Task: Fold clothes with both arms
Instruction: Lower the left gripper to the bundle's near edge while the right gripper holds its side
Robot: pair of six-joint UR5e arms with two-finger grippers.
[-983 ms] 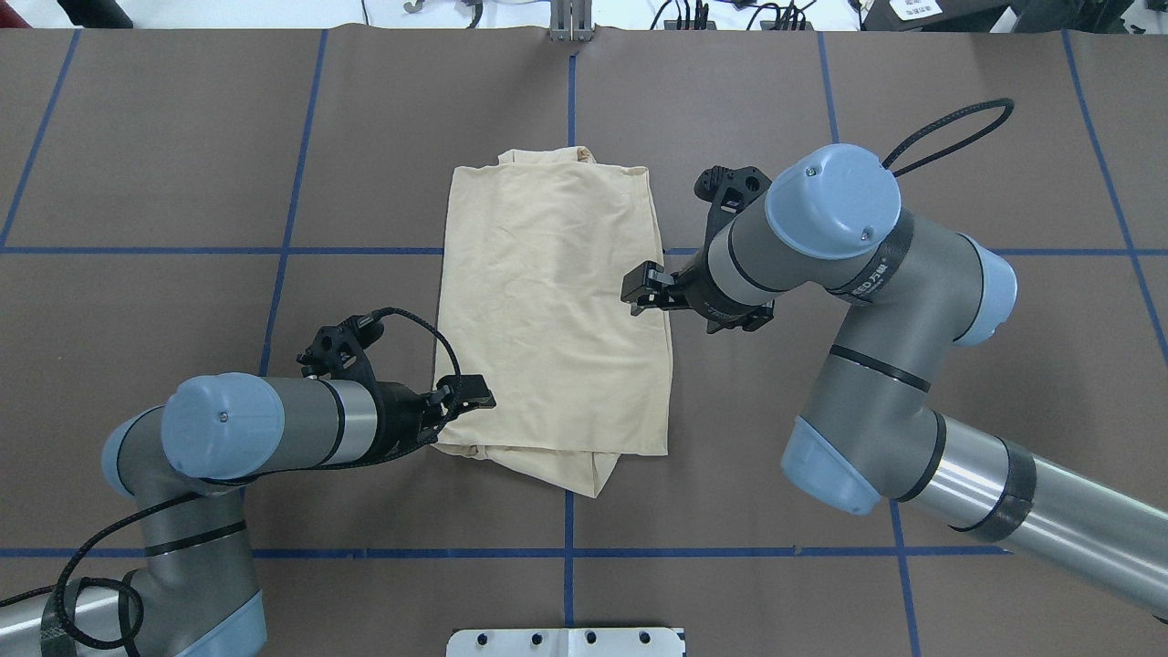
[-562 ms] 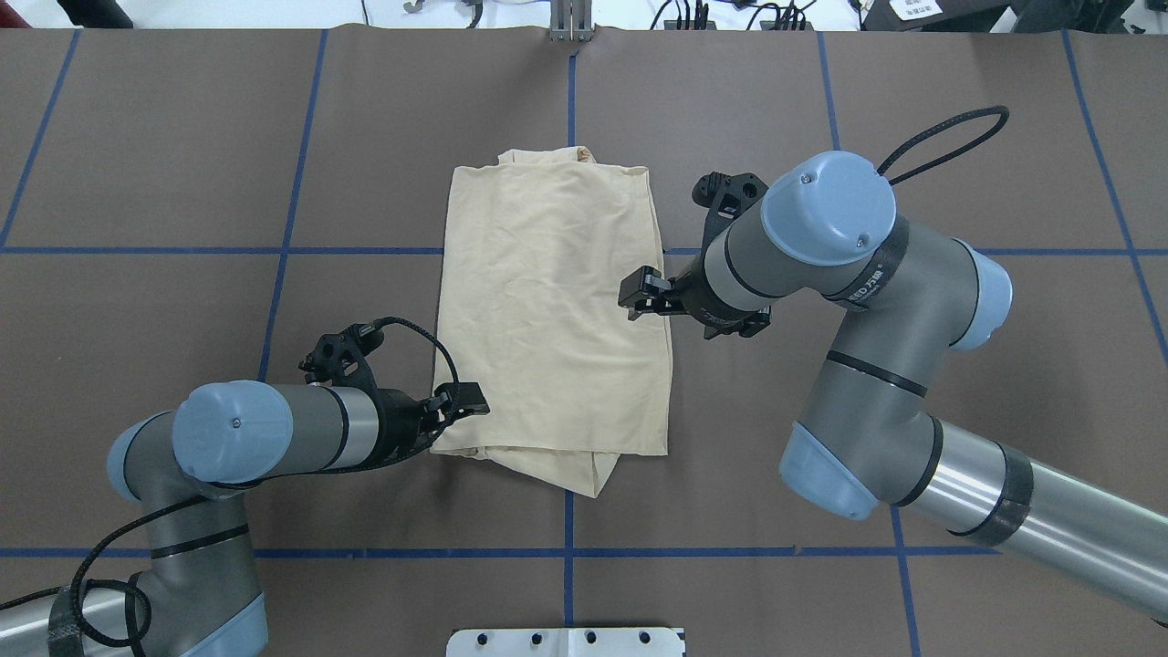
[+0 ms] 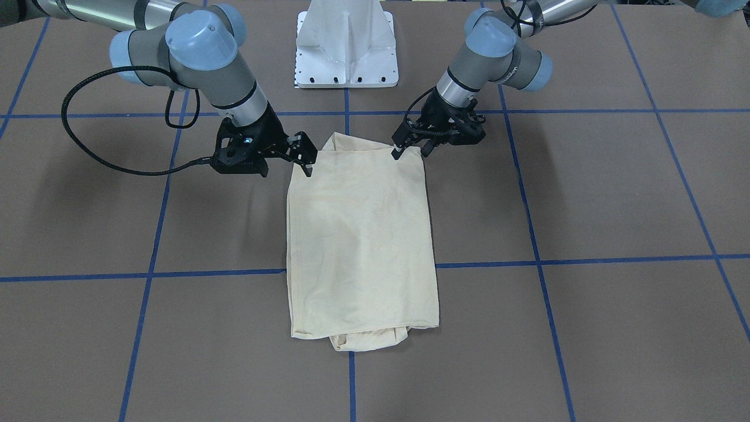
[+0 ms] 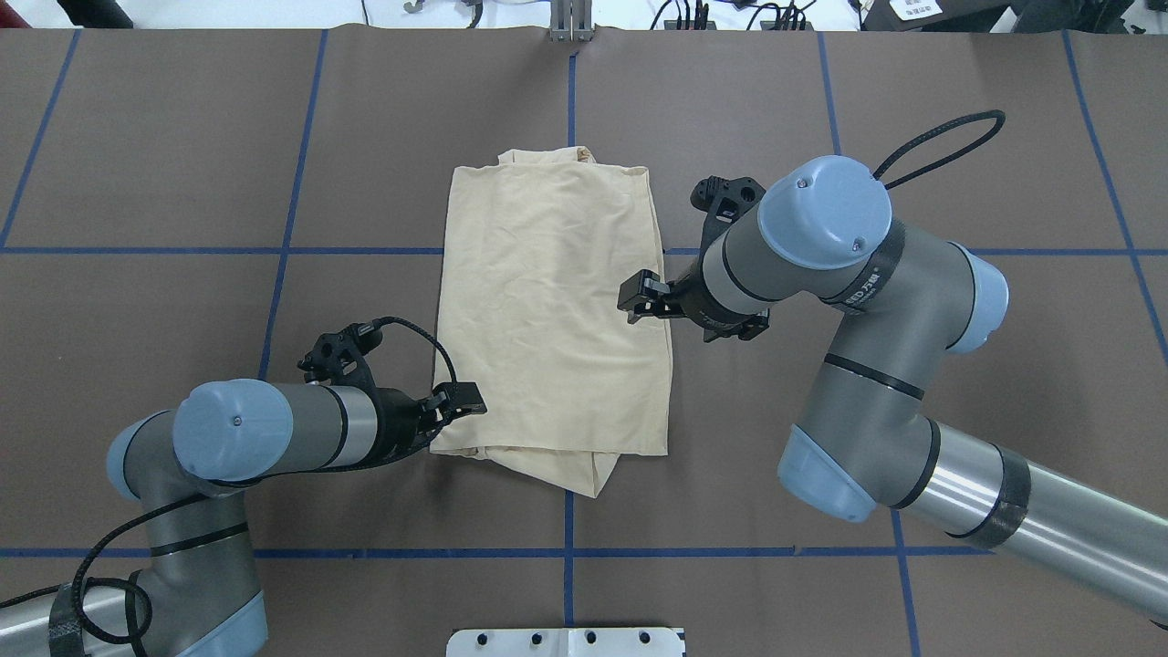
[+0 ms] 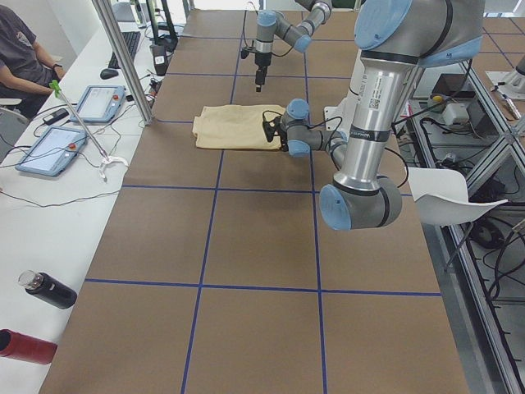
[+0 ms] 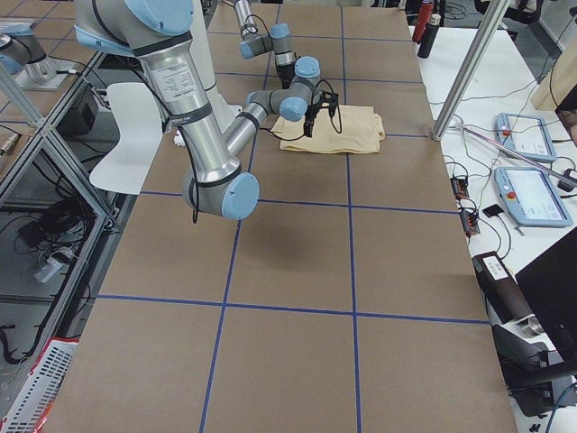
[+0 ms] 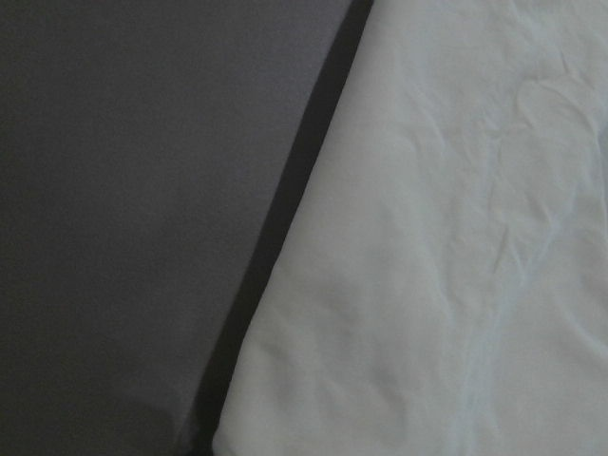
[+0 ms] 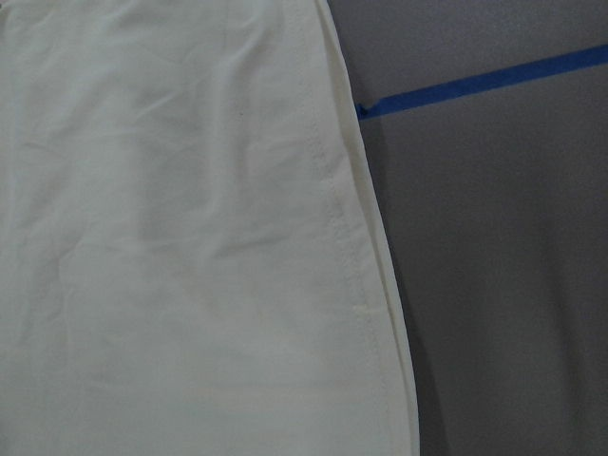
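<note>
T-shirt (image 4: pixel 547 310): pale cream, folded into a tall rectangle and laid flat at the middle of the worktop (image 4: pixel 182 365), over a crossing of the blue tape lines (image 4: pixel 292 164). A plain side is turned up, and only shallow creases are seen across it. A tucked underlayer is seen poking out past the short edge nearest the robot, and a smaller one past the far short edge.

Left pincer (image 3: pixel 410 151): fingers are held apart and nothing is clamped. It is placed at the T-shirt's robot-side corner on the left. Contact with the cloth cannot be told.

Right pincer (image 3: pixel 304 157): fingers are likewise held apart and nothing is gripped. It is placed by the T-shirt's right long edge.

Views compared:
- In the overhead view the right pincer is read about midway along the long edge. In the front-facing view it is read close to the robot-side corner.
- The gap between each pincer's fingers is best seen front-facing.
- In the right wrist view a stitched hem is resolved along the cloth edge, with a strip of blue tape beside it. This detail is not resolved in the exterior views.
- In the left wrist view a straight cloth edge is shown, dim, with a dark shadow band against the worktop.
- The white pedestal base (image 3: pixel 345 47) is shown whole front-facing, and only as a strip overhead
</note>
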